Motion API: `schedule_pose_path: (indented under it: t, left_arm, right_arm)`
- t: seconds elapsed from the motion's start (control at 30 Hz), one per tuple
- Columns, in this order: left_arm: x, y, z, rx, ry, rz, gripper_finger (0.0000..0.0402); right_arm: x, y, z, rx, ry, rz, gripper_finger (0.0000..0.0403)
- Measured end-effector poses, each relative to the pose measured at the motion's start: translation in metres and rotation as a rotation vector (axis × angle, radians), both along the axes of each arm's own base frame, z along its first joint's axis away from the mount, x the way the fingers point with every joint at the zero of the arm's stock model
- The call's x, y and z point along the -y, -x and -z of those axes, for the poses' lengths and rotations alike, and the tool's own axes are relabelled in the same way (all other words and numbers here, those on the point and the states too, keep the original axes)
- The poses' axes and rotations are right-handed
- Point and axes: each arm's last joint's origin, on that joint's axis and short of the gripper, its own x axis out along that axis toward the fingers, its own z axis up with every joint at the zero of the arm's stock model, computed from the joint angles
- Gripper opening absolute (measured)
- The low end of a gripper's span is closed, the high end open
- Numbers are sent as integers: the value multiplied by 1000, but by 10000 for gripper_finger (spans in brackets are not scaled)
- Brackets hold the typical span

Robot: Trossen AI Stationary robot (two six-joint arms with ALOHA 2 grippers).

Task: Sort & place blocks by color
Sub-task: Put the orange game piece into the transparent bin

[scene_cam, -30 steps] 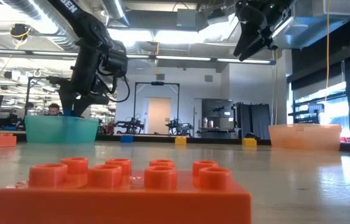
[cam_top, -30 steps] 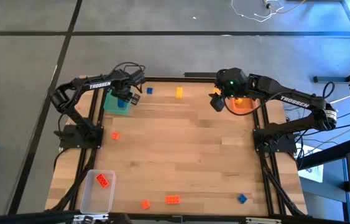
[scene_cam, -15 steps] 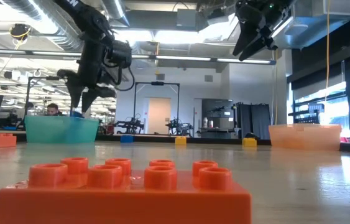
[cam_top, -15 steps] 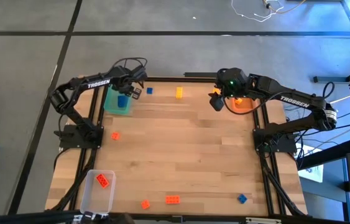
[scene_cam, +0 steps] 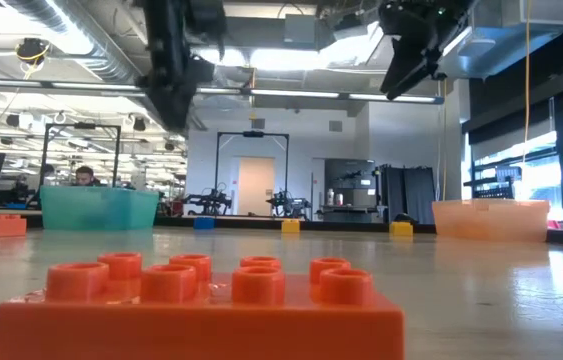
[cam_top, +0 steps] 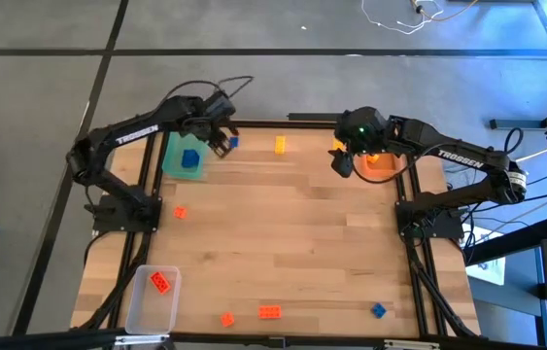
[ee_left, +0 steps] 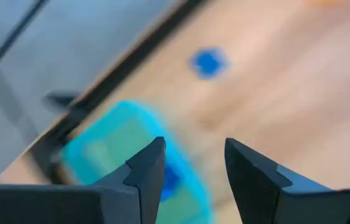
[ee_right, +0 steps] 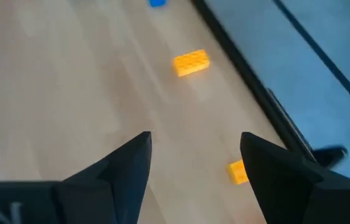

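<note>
Four bricks lie along the near edge of the table (cam_top: 292, 233): a red-orange one in the clear tray (cam_top: 152, 298), a small red-orange brick (cam_top: 226, 319), a bigger red-orange brick (cam_top: 270, 312) and a blue brick (cam_top: 378, 310). A bit farther back, near the left side, sits one more small red-orange brick (cam_top: 180, 212).

At the far left is the green tray (cam_top: 184, 158) with a blue block (cam_top: 190, 159) lying inside it. The left gripper (cam_top: 221, 138) hangs up in the air just past the tray, with its fingers apart and nothing between them. So the step of putting blue in the green tray looks done.

Next, I think, comes the little blue brick (cam_top: 233, 142) at the far edge, very close to that gripper. The arm would need to come down over it and pinch it.

At the far right, the right gripper (cam_top: 343, 160) hangs beside the orange tray (cam_top: 382, 163), fingers wide apart and empty. A yellow-orange brick (cam_top: 280, 145) and another yellow-orange piece (ee_right: 238, 172) wait close by for it.
</note>
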Motion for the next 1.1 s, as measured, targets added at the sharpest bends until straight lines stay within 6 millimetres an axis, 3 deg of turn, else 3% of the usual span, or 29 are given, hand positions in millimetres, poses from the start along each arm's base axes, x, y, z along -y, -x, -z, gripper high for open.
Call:
schedule_pose_path:
  t: [0.17, 0.3, 0.53, 0.77, 0.9, 1.1]
  left_arm:
    - [45, -6, -16, 107, 146, 279, 157]
    - [92, -12, -19, 105, 229, 370, 157]
    - [178, -20, -17, 123, 364, 399, 157]
    - [263, -15, -9, 158, 529, 356, 157]
    - [312, -14, 2, 163, 599, 418, 157]
    - [366, -16, 29, 141, 739, 317, 157]
  right_arm:
    - [-5, -3, 1, 8, -50, -249, 245]
    - [-9, -5, 1, 35, -96, -384, 245]
    - [-10, -5, 1, 47, -104, -450, 245]
    - [-10, -5, 1, 49, -107, -447, 245]
    - [-10, -6, 1, 51, -102, -451, 245]
    - [-10, -6, 1, 52, -105, -448, 245]
